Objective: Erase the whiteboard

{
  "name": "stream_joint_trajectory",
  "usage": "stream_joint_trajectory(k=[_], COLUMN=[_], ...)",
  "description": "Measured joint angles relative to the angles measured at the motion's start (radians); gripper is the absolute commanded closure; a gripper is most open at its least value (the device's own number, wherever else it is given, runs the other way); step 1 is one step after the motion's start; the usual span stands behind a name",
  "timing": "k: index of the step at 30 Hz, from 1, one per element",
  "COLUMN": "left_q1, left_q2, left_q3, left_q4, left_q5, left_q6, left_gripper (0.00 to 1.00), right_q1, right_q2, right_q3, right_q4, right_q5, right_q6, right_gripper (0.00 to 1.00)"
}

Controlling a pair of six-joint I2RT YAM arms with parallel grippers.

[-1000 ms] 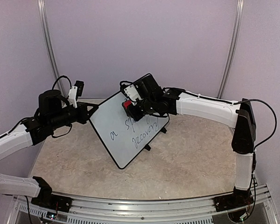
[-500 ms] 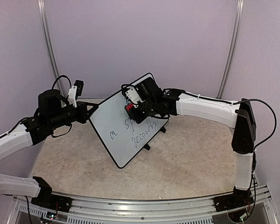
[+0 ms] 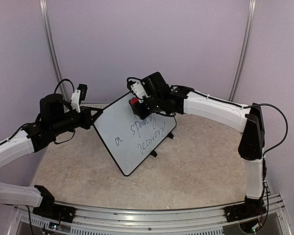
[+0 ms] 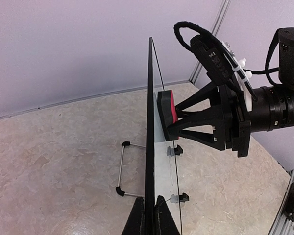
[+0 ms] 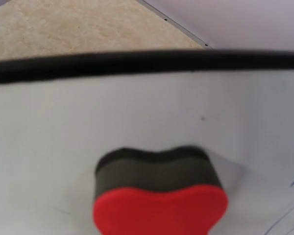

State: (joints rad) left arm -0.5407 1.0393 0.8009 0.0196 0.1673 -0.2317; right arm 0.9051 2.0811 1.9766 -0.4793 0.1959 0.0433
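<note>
The whiteboard (image 3: 118, 125) is held tilted, with the left gripper (image 3: 99, 111) clamped on its left corner. The right gripper (image 3: 137, 105) grips a red eraser (image 5: 159, 210), apparently pressed against the whiteboard's upper part.

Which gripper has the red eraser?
The right gripper, holding the red eraser against the whiteboard, near its top. The left gripper is instead clamped shut on the board's edge.
</note>
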Motion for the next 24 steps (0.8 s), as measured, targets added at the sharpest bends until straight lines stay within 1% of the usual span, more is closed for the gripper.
stream_joint_trajectory(k=[5, 11, 18, 24], left_q1=[0.002, 0.002, 0.002, 0.002], left_q2=[-0.001, -0.001, -0.003, -0.005], left_q3=[-0.004, -0.004, -0.004, -0.004], left_q4=[0.0, 0.002, 0.002, 0.002], left_q5=[-0.001, 0.004, 0.01, 0.011], left_q6=[-0.003, -0.003, -0.003, -0.003], left_gripper=[1.0, 1.0, 1.0, 1.0], right_q1=[-0.002, -0.002, 0.008, 0.011], right_q2=[-0.028, -0.062, -0.082, -0.086], right_q3=[-0.088, -0.198, -0.266, -0.284], right_q4=[0.043, 0.054, 0.061, 0.063], right_q5=[-0.001, -0.011, -0.013, -0.013], right_q6=[0.008, 0.022, 0.024, 0.026], right_gripper=[0.73, 0.73, 0.73, 0.73])
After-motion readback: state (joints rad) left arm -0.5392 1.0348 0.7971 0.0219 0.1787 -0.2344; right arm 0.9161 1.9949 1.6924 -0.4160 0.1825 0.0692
